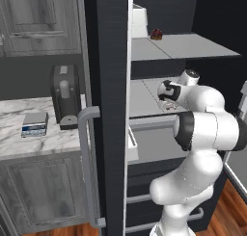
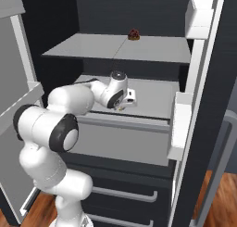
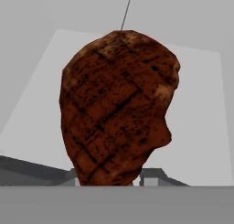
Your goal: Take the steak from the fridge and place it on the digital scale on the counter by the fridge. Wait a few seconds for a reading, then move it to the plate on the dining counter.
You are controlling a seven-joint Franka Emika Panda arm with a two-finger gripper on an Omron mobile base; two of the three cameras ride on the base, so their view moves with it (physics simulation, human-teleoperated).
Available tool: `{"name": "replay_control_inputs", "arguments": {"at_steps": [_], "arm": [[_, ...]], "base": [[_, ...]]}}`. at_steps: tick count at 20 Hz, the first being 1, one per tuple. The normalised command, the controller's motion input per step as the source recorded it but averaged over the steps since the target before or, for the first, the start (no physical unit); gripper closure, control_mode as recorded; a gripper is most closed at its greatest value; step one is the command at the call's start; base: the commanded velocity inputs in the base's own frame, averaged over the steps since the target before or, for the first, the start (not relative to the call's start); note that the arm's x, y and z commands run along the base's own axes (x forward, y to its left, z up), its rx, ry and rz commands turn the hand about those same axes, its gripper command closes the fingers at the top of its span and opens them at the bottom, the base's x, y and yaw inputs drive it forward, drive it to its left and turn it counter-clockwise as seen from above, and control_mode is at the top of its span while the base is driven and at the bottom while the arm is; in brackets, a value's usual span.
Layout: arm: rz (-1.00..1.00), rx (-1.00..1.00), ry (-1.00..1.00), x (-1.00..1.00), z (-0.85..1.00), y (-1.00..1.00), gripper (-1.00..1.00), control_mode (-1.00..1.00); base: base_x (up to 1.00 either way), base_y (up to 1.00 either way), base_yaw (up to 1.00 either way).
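Inside the open fridge [image 1: 108, 61], the robot's claw [image 3: 112, 178] is narrowed on the grill-marked steak [image 3: 116, 109], which appears to be pinched at its lower end just above the middle shelf [image 2: 152, 98]. The next move, by the look of it, is a level withdrawal between the shelves and past the door lining, firm enough that the meat does not swing or slip. It must then travel left to the digital scale [image 1: 34, 124] on the marble bench [image 1: 19, 146] beside the fridge.
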Motion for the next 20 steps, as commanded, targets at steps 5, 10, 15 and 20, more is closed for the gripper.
{"name": "replay_control_inputs", "arguments": {"at_steps": [5, 10, 15, 20], "arm": [[0.0, 0.0, 0.0, -1.0, 0.69, 0.01, 1.0, -1.0], [0.0, 0.0, 0.0, -1.0, 0.85, 0.07, 1.0, -1.0], [0.0, -0.03, 0.0, -1.0, 0.79, 0.41, 1.0, -1.0], [-0.08, -0.07, 0.0, -1.0, 0.58, 0.55, 1.0, -1.0]], "base": [[0.0, 0.0, 0.0], [0.0, 0.0, 0.0], [0.0, 0.0, 0.0], [0.0, 0.0, 0.0]]}}
